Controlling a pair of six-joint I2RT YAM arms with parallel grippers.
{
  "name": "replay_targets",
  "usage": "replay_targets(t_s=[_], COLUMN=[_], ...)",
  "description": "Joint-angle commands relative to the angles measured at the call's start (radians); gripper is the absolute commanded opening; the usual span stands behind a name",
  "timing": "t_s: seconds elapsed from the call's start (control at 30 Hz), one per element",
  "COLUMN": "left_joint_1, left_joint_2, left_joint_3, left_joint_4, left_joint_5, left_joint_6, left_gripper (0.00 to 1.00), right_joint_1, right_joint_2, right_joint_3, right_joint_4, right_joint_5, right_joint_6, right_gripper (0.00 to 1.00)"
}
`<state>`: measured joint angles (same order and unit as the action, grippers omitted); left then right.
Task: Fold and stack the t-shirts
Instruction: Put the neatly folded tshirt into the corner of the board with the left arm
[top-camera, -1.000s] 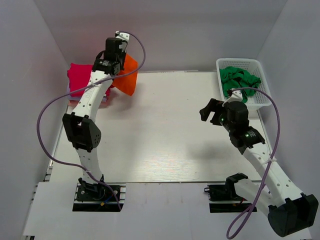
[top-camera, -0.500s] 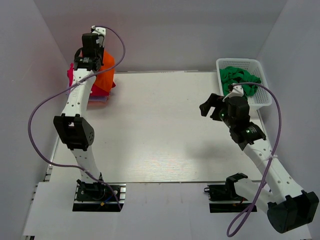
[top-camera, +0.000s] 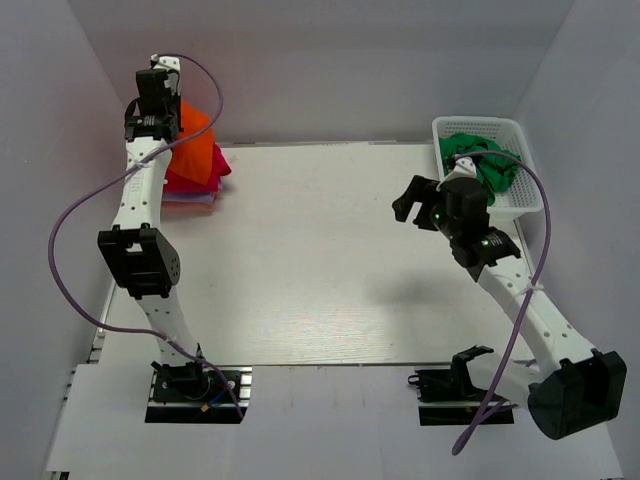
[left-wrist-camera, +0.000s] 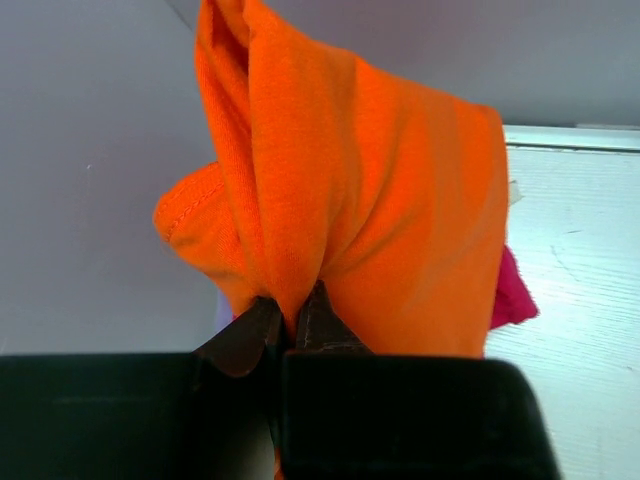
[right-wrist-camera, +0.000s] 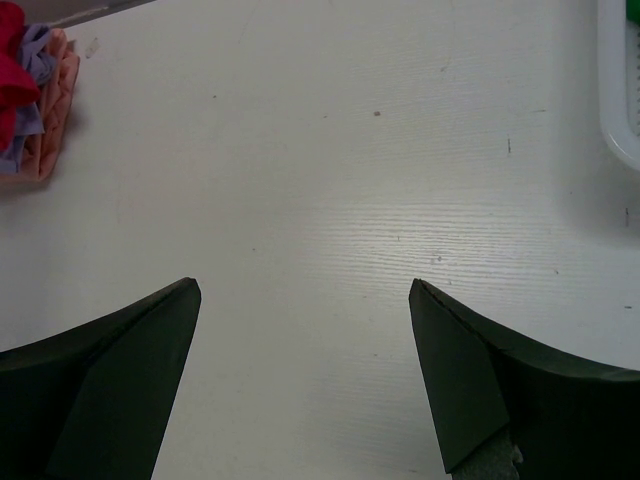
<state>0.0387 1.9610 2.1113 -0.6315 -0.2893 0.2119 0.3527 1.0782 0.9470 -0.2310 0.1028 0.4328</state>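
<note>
The left pincer (left-wrist-camera: 290, 322), clenched on the orange t-shirt (left-wrist-camera: 390, 200), hung just above the stack (top-camera: 200, 172); the released right pincer (right-wrist-camera: 303, 290) sat well apart.

Lab cell, plain white walls (top-camera: 380, 60)

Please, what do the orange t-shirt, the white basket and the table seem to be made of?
The orange t-shirt looks like soft matte knit cloth: fine weave, stitched hem, loose folds. The white basket is probably plastic, judging by its thin latticed walls. The table is a white board with faint wood-like grain, painted or laminated; I cannot tell which.
</note>
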Motion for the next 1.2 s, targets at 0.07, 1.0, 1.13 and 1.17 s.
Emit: replay_targets(t_s=[0.07, 1.0, 1.13, 1.17], left_joint_1=[0.032, 0.044, 0.053, 0.053], left_joint_2=[0.001, 0.016, 0.016, 0.016], left_joint_3=[-0.017, 0.145, 0.113, 0.104], left_joint_4=[0.053, -0.010, 0.009, 0.018], left_joint_5=[0.010, 0.340, 0.300, 0.291], left_joint_6=[-0.009, -0.184, -0.194, -0.194], left_gripper=[0.00, 0.00, 0.00, 0.00], right_joint_1=[-0.001, -0.004, -0.001, -0.003], right_joint_2=[0.032, 0.025, 0.035, 0.040], right_joint_3=[0.073, 0.055, 0.067, 0.072], right_joint_4=[0.056, 0.067, 0.067, 0.068], right_joint_5=[-0.018, -0.060, -0.057, -0.063], right_joint_6=[-0.017, -0.005, -0.006, -0.006], right_gripper=[0.91, 0.91, 0.91, 0.91])
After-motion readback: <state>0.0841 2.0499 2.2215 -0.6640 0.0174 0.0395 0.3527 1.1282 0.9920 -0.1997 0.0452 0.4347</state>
